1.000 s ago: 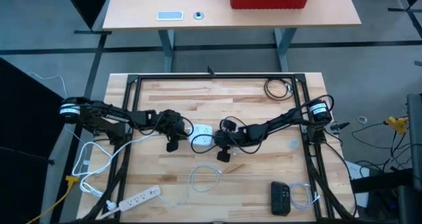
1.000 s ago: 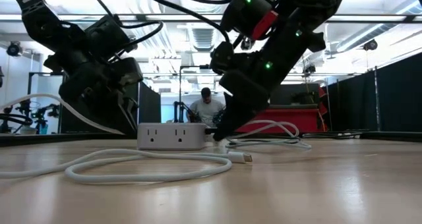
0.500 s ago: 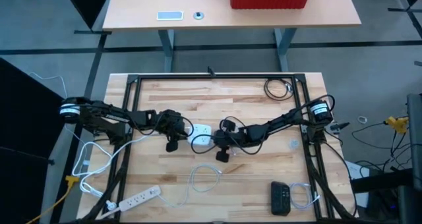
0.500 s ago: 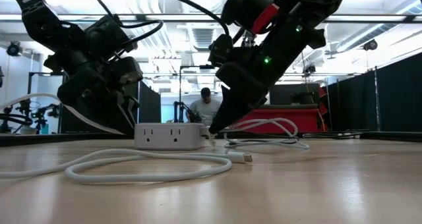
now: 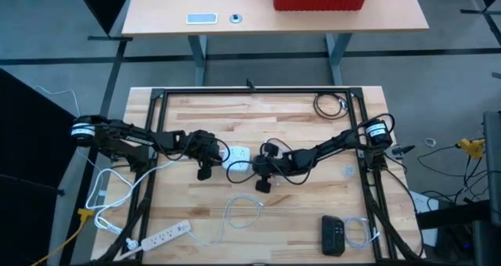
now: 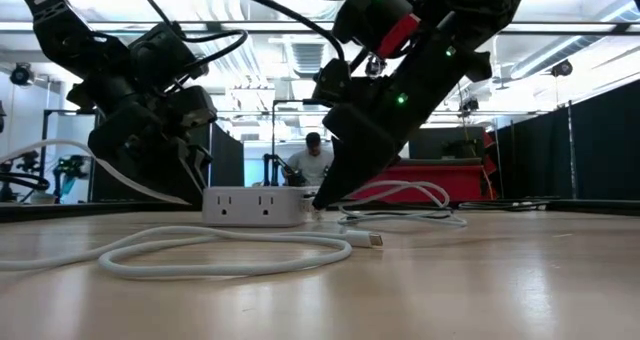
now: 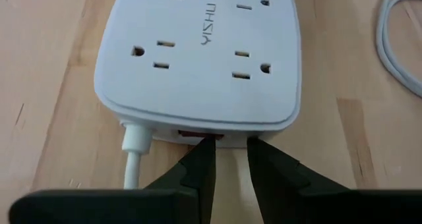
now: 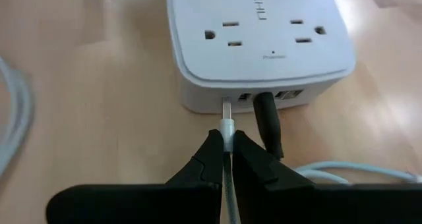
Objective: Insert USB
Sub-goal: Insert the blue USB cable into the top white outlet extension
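Observation:
A white outlet block point(image 5: 239, 156) lies flat on the wooden table point(image 5: 297, 125), between my two grippers. My right gripper point(image 8: 227, 140) is at the block's USB-port end point(image 8: 264, 97), shut on a white USB cable's plug. The plug's metal tip point(image 8: 226, 108) is at a port opening beside a black plug point(image 8: 267, 122) that sticks into the block. My left gripper point(image 7: 231, 151) is at the block's opposite end, next to its white power cord point(image 7: 135, 148). Its fingers are almost together with nothing between them. My left gripper's fingertips point(image 7: 206, 148) stand against the block's end face point(image 7: 198, 135), by a red switch. They slant steeply down from the table's left side. My right gripper pinches the white USB plug point(image 8: 227, 126) between its two fingertips, just behind the metal tip. The fingers slant down from the table's right and lie along the cable. The tip points at the block's port, and the cable trails back between the fingers.
The white cable's slack loops on the table in front of the block point(image 6: 220, 250), and a free plug point(image 6: 372, 239) lies there. A long white power strip point(image 5: 164, 236) lies near left, a black device point(image 5: 334, 235) near right, a coiled black cable point(image 5: 330, 104) far right.
My right gripper has moved toward the table's left with the plug, bringing its tip up to the block's port end. The block has slid a little toward my left gripper.

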